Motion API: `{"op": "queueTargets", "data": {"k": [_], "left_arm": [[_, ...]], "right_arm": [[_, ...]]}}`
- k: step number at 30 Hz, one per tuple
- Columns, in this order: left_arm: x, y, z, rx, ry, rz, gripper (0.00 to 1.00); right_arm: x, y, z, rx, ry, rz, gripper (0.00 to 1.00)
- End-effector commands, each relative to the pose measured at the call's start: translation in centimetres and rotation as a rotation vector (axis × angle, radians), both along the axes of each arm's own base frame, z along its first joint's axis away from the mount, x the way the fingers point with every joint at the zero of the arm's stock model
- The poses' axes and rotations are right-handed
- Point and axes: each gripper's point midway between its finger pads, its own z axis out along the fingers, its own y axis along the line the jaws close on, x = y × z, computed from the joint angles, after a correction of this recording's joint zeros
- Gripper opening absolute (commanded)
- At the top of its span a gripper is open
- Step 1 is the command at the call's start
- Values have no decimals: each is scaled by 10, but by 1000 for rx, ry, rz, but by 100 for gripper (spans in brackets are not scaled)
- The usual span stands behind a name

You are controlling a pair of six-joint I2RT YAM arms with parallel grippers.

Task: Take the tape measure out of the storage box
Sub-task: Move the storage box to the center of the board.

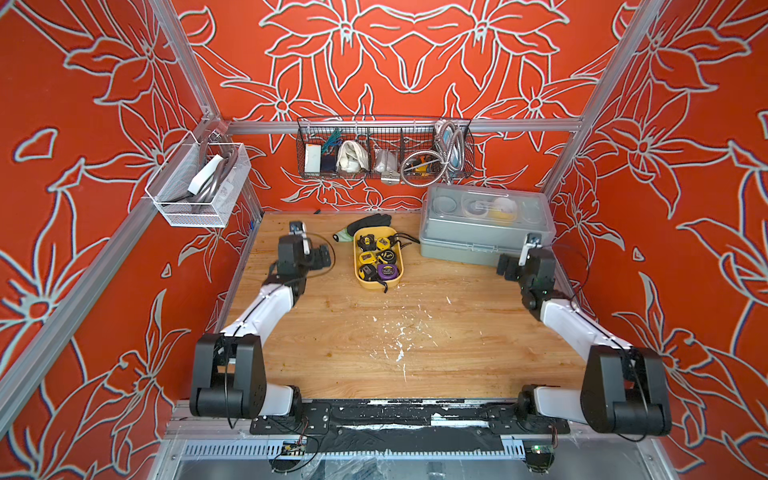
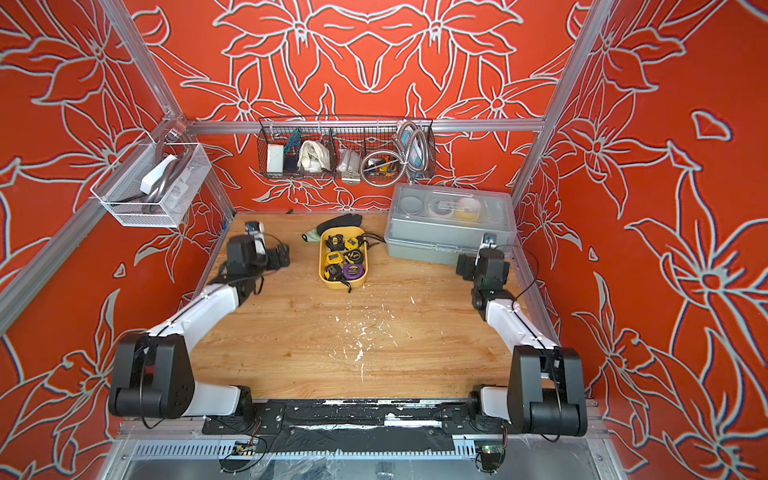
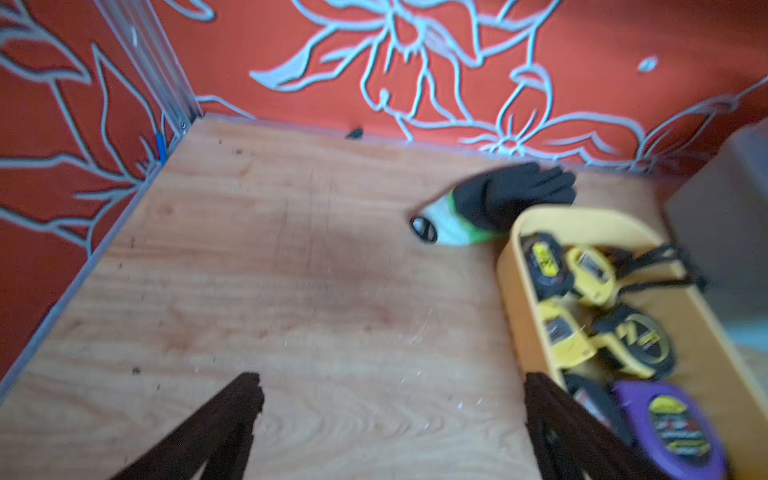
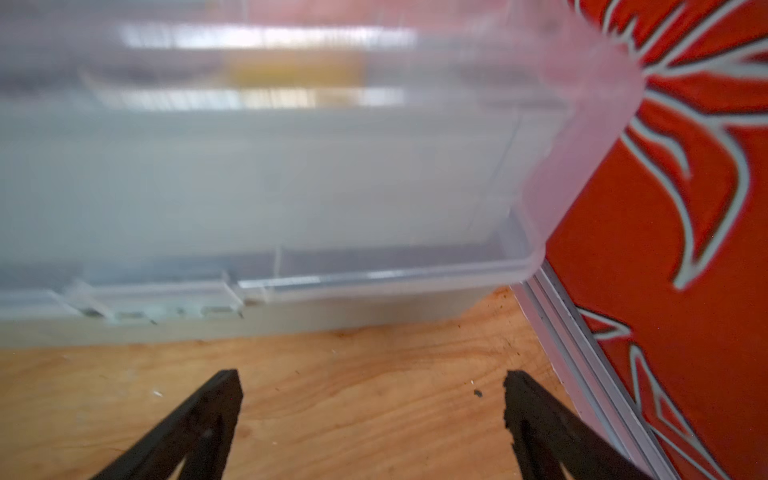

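Resting inside storage box (image 1: 356, 259), tape measures (image 1: 368, 258); left end effector (image 3: 392, 386) spread, empty, beside it; right end effector (image 4: 372, 380) likewise spread, empty, but beside lidded box.

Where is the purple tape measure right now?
In both top views the round purple tape measure lies in the shallow yellow plastic tray, at its near right corner, beside a black-and-yellow tape measure.

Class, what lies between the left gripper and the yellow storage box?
Bare table separates left gripper from storage box, in both top views.
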Motion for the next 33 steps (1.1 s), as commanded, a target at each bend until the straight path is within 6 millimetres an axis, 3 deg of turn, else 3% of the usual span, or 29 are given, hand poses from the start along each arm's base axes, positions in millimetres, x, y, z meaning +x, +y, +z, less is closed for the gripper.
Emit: {"op": "queueTargets", "data": {"k": [1,8,12,23,33], "left_arm": [[-23,-31,-47,-169,374,-49,100],[-1,-101,-70,-214,589,-147,100],[5,-121,-91,-203,690,-153,98],[-5,-120,-142,-219,837,-82,74],[-26,-120,-163,-198,908,-104,27]], "right_arm": [[-27,32,-28,139,260,44,100],[-44,135,-20,146,431,359,100],[-56,170,-19,164,466,459,100],[-71,210,-20,145,528,612,100],[-70,234,-8,87,530,710,100]]}}
